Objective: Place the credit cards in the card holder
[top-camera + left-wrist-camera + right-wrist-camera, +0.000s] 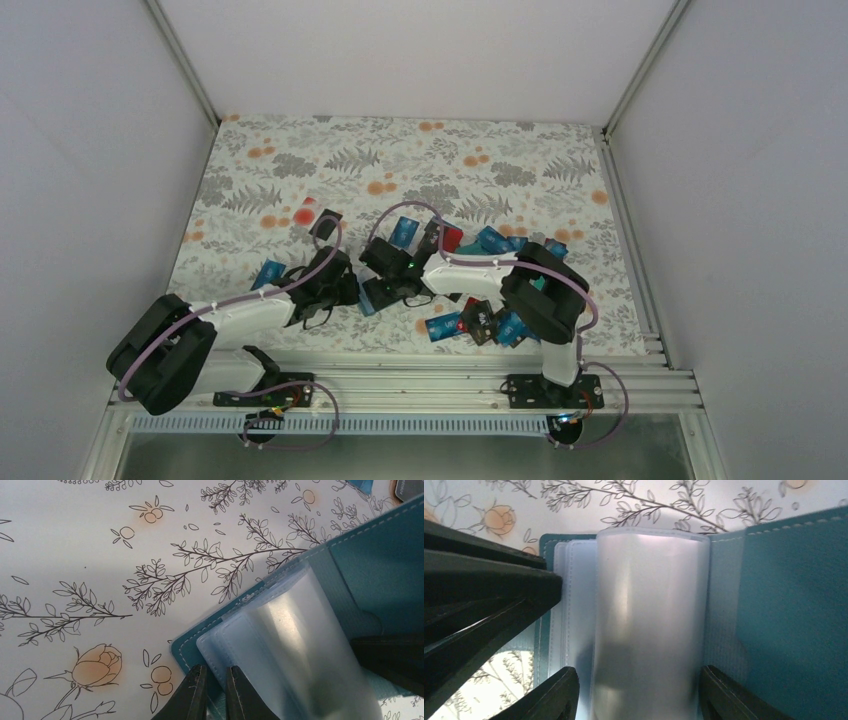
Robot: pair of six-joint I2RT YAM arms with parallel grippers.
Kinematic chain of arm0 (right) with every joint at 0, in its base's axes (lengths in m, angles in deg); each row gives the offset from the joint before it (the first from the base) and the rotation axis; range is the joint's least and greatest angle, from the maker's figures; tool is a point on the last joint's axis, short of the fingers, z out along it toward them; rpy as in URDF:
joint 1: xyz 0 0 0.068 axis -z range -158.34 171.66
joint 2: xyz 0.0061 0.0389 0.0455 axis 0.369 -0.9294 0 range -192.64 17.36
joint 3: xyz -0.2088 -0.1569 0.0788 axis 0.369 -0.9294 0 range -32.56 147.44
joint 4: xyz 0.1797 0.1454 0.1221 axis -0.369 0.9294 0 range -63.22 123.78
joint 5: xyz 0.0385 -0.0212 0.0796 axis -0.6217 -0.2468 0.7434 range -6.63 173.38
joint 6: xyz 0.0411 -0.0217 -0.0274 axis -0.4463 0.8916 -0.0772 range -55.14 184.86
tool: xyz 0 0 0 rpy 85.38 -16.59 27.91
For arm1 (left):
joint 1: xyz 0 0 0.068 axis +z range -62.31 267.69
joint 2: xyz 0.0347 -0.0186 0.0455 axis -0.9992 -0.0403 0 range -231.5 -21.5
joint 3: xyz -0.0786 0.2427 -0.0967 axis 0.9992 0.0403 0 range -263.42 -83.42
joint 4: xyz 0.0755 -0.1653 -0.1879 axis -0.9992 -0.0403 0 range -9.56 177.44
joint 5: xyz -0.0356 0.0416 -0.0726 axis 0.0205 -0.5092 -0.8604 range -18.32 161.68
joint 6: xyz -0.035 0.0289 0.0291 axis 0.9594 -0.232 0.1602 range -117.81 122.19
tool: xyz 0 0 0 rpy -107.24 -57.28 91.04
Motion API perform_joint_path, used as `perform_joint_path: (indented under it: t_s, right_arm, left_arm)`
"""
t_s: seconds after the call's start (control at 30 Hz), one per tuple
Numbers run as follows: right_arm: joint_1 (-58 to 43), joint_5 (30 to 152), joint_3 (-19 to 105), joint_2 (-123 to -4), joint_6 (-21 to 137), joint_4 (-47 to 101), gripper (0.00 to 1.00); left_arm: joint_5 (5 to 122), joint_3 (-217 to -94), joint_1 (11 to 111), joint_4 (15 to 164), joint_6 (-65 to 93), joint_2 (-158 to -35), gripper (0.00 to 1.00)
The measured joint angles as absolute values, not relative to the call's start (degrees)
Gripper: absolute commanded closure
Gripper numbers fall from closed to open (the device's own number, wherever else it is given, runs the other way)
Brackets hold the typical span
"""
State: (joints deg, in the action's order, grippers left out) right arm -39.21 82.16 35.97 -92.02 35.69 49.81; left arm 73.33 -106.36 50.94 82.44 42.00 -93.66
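Teal card holder (380, 575) lies open on the tabletop (100, 555), its near corner clenched in the left hand (215, 677). The right hand (638, 672) stands released, fingers (549, 695) astride a bowed clear sleeve (649, 605). Holder's length runs crosswise between both hands. Overhead, the arms (250, 315) hide most of it; loose credit cards (497, 240) lie right of the right hand.

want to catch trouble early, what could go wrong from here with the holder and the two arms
1. The left jaws pinch only the corner edge of the holder; a tug could slip it free or flip it.
2. The clear sleeves bulge up between the open right jaws, which hold no card; closing may crumple them.
3. Loose cards lie close around the right arm; a sweep could scatter them.
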Motion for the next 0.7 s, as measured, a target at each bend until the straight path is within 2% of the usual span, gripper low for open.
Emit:
perform_joint_path:
  t_s: [0.7]
  right_arm:
    - [-39.5, 63.8, 40.5, -92.3, 36.3, 58.4, 0.39]
  left_arm:
    - [73.6, -106.3, 50.9, 82.2, 42.0, -94.2, 0.9]
